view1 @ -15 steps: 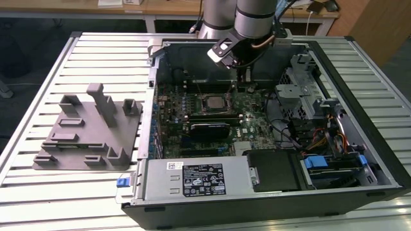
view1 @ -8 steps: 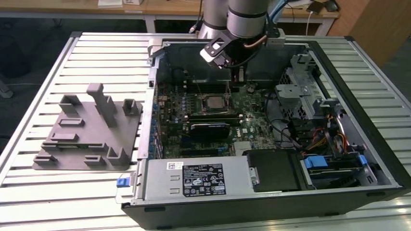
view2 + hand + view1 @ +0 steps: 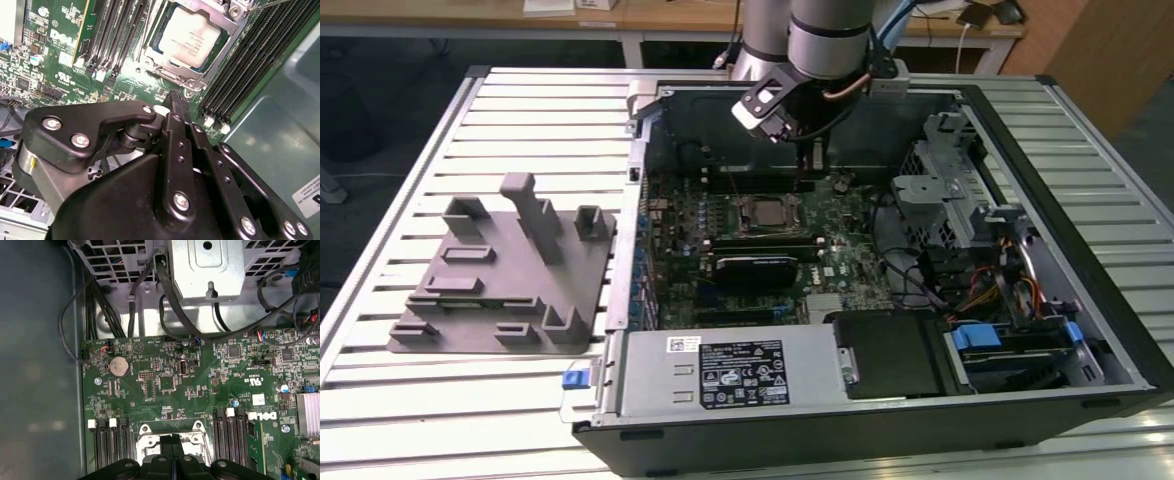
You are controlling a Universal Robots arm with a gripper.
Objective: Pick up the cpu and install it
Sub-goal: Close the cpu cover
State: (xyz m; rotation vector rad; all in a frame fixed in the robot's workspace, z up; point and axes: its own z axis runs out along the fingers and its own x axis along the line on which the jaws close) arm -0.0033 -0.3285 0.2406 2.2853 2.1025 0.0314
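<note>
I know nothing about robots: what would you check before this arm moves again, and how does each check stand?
1. cpu lying flat in the socket: ok.
2. Gripper free of the cpu: ok, it hangs above the chip without touching it.
3. Gripper holding nothing: ok, its fingers are shut and empty.
4. Socket clamped shut over the cpu: cannot tell.
5. Cables away from the socket: ok, they lie off at the board's edge.
</note>
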